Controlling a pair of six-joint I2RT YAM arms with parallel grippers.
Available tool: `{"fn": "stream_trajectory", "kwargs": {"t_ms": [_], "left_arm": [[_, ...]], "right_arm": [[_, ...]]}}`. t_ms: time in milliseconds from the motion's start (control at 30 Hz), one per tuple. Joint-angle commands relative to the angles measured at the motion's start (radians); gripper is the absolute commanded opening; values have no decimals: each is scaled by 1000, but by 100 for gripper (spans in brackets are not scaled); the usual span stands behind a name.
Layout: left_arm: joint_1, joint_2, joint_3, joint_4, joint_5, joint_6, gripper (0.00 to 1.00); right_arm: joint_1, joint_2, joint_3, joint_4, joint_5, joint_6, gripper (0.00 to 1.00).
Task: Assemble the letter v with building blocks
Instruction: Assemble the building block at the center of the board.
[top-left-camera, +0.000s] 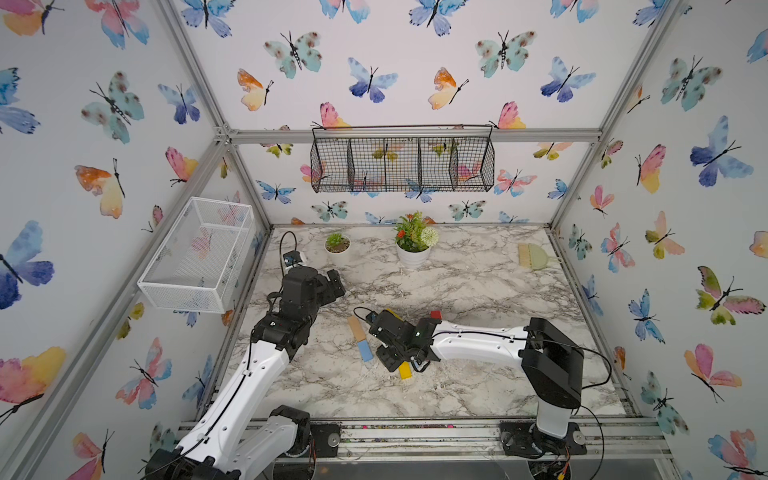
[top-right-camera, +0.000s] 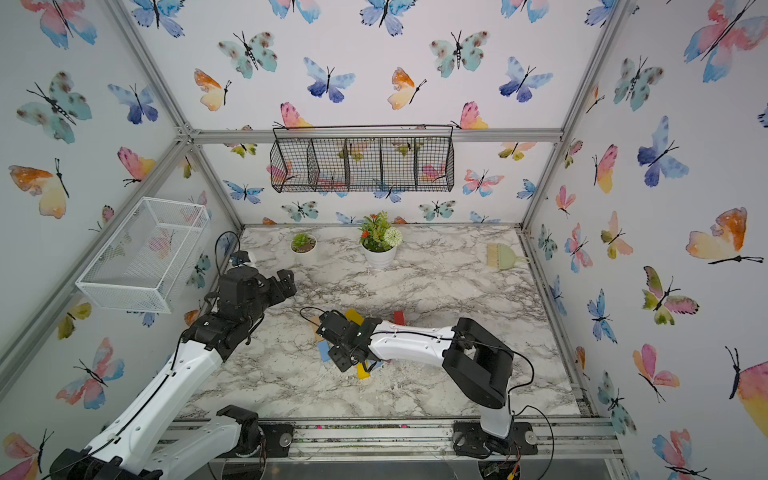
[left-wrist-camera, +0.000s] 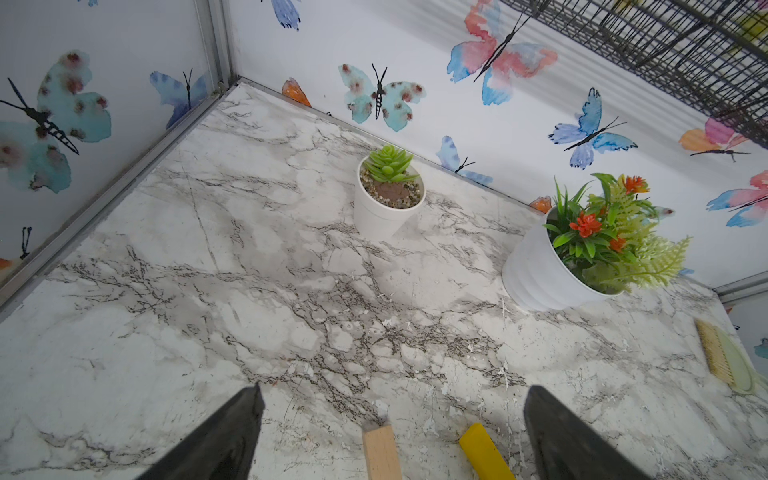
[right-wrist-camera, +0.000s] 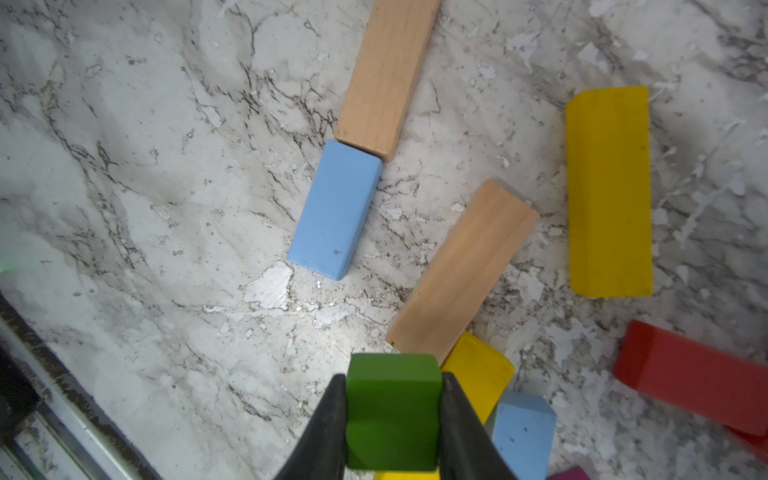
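Note:
My right gripper (right-wrist-camera: 392, 376) is shut on a green cube (right-wrist-camera: 392, 415), held low over the marble table (top-left-camera: 478, 299) near its middle; in a top view the gripper (top-left-camera: 391, 361) hides the cube. Ahead of the cube, a tan bar (right-wrist-camera: 388, 75) and a light blue block (right-wrist-camera: 334, 210) lie end to end in a slanted line. Loose blocks lie beside them: a tan bar (right-wrist-camera: 463, 272), a yellow bar (right-wrist-camera: 609, 191), a red bar (right-wrist-camera: 694, 374), a yellow block (right-wrist-camera: 478, 374), a light blue block (right-wrist-camera: 523, 436) and a magenta corner (right-wrist-camera: 569, 473). My left gripper (top-left-camera: 336, 282) hangs open and empty at the left.
A small succulent pot (top-left-camera: 337, 245) and a flowering plant pot (top-left-camera: 413, 243) stand at the back of the table. A hand brush (top-left-camera: 534, 255) lies back right. A white mesh basket (top-left-camera: 199, 253) hangs on the left wall, a black wire basket (top-left-camera: 403, 164) on the back wall.

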Motion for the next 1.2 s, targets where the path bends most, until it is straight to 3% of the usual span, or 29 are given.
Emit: {"fn": "stream_trajectory", "kwargs": {"t_ms": [0, 1167], "left_arm": [[12, -5, 21, -2, 0, 1, 98], [42, -37, 15, -6, 33, 27, 98]], "right_arm": [[-2, 29, 42, 3, -56, -25, 24], [84, 219, 156, -87, -95, 127, 23]]}}
